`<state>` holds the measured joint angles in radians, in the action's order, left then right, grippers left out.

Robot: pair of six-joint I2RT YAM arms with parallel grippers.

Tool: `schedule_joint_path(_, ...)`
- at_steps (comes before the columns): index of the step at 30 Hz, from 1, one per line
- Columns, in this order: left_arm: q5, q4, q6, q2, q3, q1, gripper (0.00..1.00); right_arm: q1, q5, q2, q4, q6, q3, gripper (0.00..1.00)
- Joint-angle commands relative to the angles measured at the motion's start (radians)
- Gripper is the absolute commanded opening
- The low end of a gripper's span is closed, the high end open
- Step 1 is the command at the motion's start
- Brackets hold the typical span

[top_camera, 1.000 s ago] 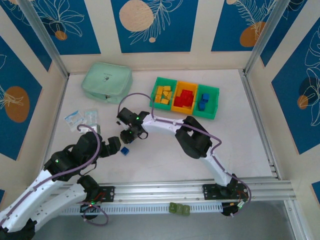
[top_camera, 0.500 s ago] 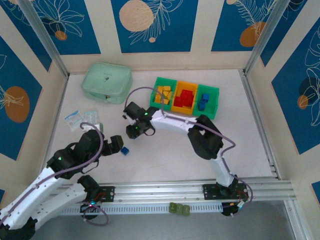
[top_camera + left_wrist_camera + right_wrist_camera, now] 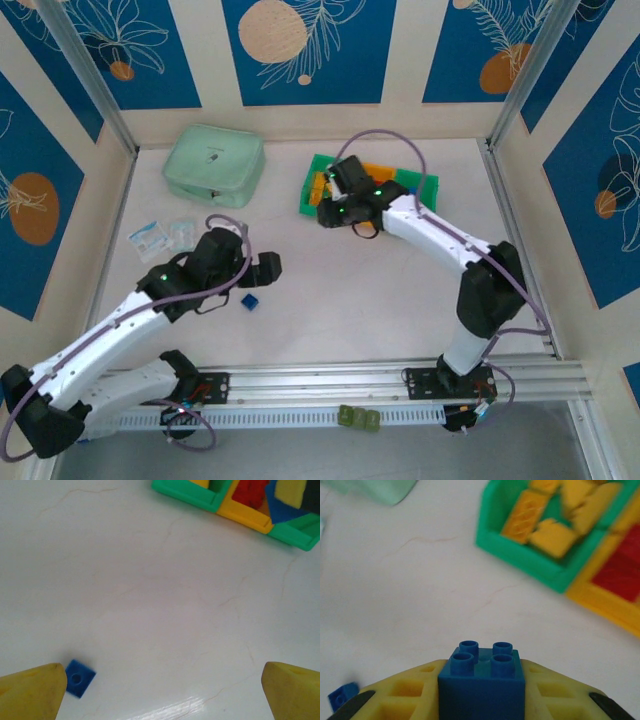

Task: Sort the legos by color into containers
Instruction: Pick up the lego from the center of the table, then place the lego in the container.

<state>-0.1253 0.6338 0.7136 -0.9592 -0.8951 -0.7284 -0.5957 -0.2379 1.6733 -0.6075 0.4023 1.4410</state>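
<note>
My right gripper (image 3: 482,692) is shut on a blue four-stud lego (image 3: 482,680) and holds it above the table, just in front of the containers' left end (image 3: 312,190). The left green bin (image 3: 520,550) holds yellow legos (image 3: 555,535), and the orange bin (image 3: 600,605) holds red ones (image 3: 620,575). A small blue lego (image 3: 250,300) lies on the table, and in the left wrist view this blue lego (image 3: 79,677) sits right beside my left finger (image 3: 30,692). My left gripper (image 3: 265,270) stands wide open just behind it, with nothing between its fingers.
A mint-green zip case (image 3: 213,163) lies at the back left. Clear plastic packets (image 3: 165,235) lie near the left wall. Two olive-green blocks (image 3: 358,418) rest on the front rail. My right arm (image 3: 440,240) hides part of the bins.
My right gripper rose from the table's middle and swung back and right to the bins, carrying the blue lego. My left arm moved right and slightly back, to just behind the small blue lego.
</note>
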Motion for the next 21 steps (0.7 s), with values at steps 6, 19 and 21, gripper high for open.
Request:
schedule_joint_path(6,0.108,-0.158,-0.049,-0.147,-0.078,0.011,0.99,0.240,-0.049,-0.052,-0.032,0.023,-0.033,0.32)
schedule_joint_path(19,0.168,-0.176,-0.068,-0.298,-0.158,0.018,0.99,0.477,-0.086,0.179,-0.011,0.013,0.115,0.33)
schedule_joint_path(21,0.172,-0.173,-0.070,-0.302,-0.160,0.021,0.99,0.484,-0.097,0.211,-0.009,0.002,0.145,0.34)
